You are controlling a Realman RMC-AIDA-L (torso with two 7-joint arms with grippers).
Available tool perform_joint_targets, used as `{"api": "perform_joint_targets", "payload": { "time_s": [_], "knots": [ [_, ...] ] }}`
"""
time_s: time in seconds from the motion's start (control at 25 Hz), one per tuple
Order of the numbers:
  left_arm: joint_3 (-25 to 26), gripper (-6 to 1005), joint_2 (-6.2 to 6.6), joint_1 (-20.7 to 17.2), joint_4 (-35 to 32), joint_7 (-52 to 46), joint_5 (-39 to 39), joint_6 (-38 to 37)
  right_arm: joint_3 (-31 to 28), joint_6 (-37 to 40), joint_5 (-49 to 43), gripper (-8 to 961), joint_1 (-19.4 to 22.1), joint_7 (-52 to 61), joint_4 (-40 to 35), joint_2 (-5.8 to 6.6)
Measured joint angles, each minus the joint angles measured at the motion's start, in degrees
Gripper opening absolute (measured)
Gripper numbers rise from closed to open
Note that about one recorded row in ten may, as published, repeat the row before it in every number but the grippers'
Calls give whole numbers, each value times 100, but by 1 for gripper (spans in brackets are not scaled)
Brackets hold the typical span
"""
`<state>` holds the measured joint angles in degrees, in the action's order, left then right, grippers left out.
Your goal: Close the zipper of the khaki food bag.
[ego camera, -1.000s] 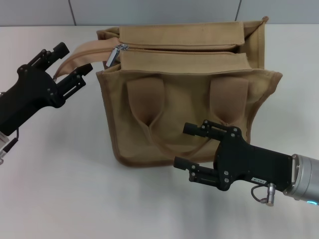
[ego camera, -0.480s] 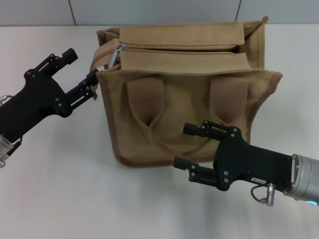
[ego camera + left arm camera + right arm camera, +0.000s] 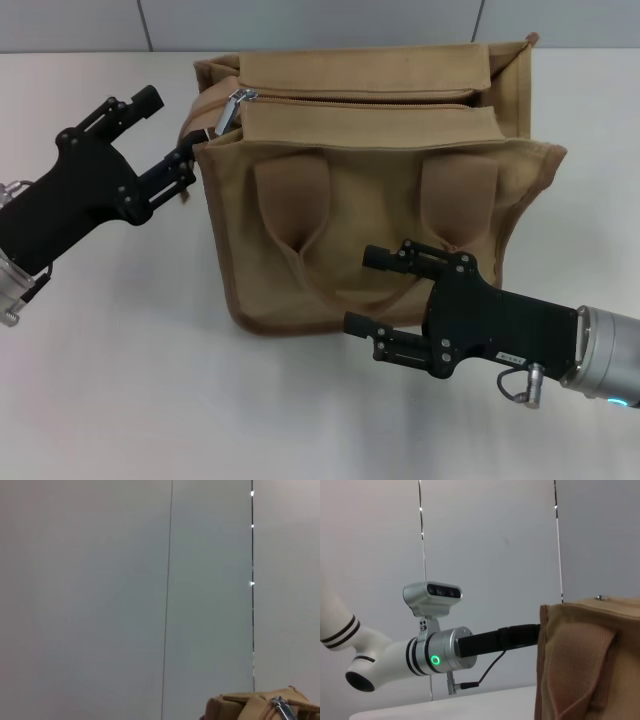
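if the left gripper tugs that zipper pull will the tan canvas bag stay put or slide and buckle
The boxy tan canvas bag probably buckles somewhat: its front panel already sags and creases. It looks light and stands free on the smooth white table, so it may slide. The open right gripper near its front could likely brace it while the open left gripper works the silver pull tab.

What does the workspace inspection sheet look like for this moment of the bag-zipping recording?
Surface: white table, bare around the bag.
Job's things: khaki food bag upright; zipper pull tab at the bag's left end.
Clutter: nothing seen.
Grippers: left gripper open at the bag's upper left corner, lower finger against the bag's edge; right gripper open, low in front of the bag.
Cables: short cable looped at the right wrist.
Surroundings: grey panelled wall behind.
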<state>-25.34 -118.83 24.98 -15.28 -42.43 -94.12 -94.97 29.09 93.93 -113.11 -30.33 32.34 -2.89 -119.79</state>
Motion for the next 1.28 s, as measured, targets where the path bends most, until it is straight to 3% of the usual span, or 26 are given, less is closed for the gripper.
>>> {"api": "perform_joint_targets", "payload": {
  "time_s": [0.4,0.48,0.92,1.28],
  "knots": [
    [-13,719,0,-73,40,166,7,-159,0,-7,0,702,-35,0,-1,0],
    [-14,519,0,-76,41,173,7,-200,0,-7,0,702,-35,0,-1,0],
    [-24,79,0,-24,112,213,-5,-265,0,62,0,703,-20,0,-1,0],
    [14,22,1,16,254,265,67,-424,-95,1311,5,702,246,119,-72,45]
  ]
}}
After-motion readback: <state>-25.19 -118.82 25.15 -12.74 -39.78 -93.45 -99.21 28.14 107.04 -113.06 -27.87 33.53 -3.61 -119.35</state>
